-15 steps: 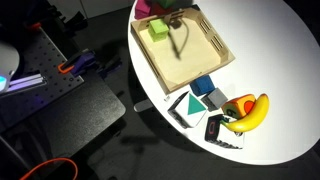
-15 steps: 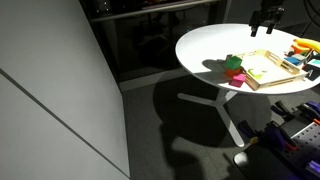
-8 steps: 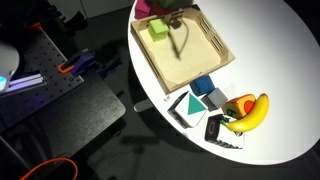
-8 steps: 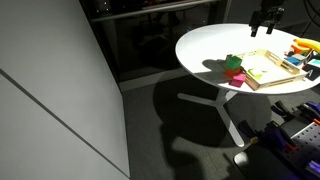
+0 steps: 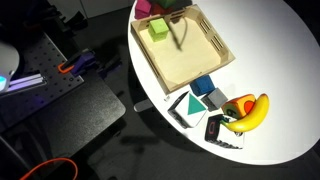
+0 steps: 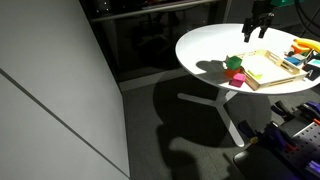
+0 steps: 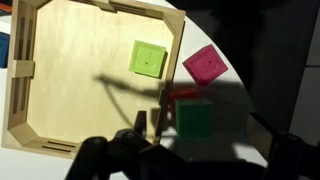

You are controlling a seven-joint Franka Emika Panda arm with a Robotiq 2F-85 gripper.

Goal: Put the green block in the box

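Green block [image 7: 193, 120] sits on a red block, outside the box [image 7: 80, 100], just past the box's rim on the side where the pink block [image 7: 205, 63] lies. In the wrist view the pink block is near the green one but apart from it, w/ part of the red block [image 7: 185, 93] between them, right at the green block's edge.

The box is a shallow light-wood tray w/ a low rim. Inside it there's one yellow-green cube [image 7: 150, 58], flat on the floor of the box, toward the side nearest the pink block. Rest of the box floor is bare wood, crossed by a thin dark shadow.

In an exterior view the end effector [image 6: 256, 28] hangs above the desk edge, over the area of the green block [image 6: 233, 62] and the box [image 6: 268, 66], not touching either. In the wrist view its dark body fills the bottom of the frame w/ the green block just ahead of it. The fingers are spread.

Elsewhere on the desk, past the opposite end of the box [image 5: 185, 55]: a blue block [image 5: 204, 86] against the rim, a banana [image 5: 252, 112], and a few small items too blurred to name.
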